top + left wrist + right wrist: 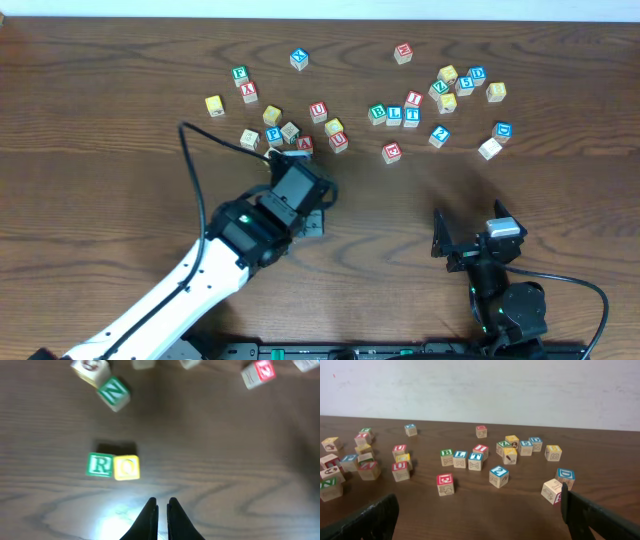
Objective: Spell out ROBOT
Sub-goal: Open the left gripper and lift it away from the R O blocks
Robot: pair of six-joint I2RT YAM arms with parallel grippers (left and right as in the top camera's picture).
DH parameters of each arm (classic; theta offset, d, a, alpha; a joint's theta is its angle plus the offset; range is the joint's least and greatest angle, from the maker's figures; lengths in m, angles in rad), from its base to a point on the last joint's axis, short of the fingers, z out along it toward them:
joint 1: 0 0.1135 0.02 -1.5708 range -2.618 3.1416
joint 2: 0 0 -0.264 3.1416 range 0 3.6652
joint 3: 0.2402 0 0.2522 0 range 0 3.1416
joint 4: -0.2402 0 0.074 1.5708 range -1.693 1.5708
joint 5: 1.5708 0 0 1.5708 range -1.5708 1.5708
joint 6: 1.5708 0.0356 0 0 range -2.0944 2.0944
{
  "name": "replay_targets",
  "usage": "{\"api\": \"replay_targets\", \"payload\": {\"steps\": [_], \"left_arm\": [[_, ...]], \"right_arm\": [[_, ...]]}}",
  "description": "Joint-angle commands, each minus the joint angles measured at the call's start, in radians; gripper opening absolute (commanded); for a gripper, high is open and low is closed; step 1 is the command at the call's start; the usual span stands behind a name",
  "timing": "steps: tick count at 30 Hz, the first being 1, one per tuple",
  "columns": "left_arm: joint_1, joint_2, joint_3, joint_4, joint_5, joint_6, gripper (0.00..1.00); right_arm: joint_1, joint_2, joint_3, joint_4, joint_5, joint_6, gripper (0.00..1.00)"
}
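Small square wooden cubes with printed faces lie on the dark, grained worktop [120, 60]. The green R cube [100, 465] and a yellow cube [127, 467] touch side by side, just beyond and left of the left fingers [149, 519], which are pressed together and empty. The B cube [446, 457] and T cube [475, 461] stand beyond the right fingers [592, 517], which are spread wide and empty.

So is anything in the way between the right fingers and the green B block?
Yes. A red block sits just in front of the green B block, roughly on the straight path from the right fingers.
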Motion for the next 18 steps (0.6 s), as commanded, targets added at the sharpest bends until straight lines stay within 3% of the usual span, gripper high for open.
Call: {"api": "replay_targets", "payload": {"steps": [1, 18], "left_arm": [[0.064, -0.013, 0.016, -0.013, -0.033, 0.010, 0.12], [0.209, -0.013, 0.016, -0.039, -0.038, 0.103, 0.17]], "right_arm": [[-0.010, 0.001, -0.001, -0.004, -0.006, -0.008, 0.99], [-0.010, 0.001, -0.001, -0.004, -0.005, -0.008, 0.99]]}}
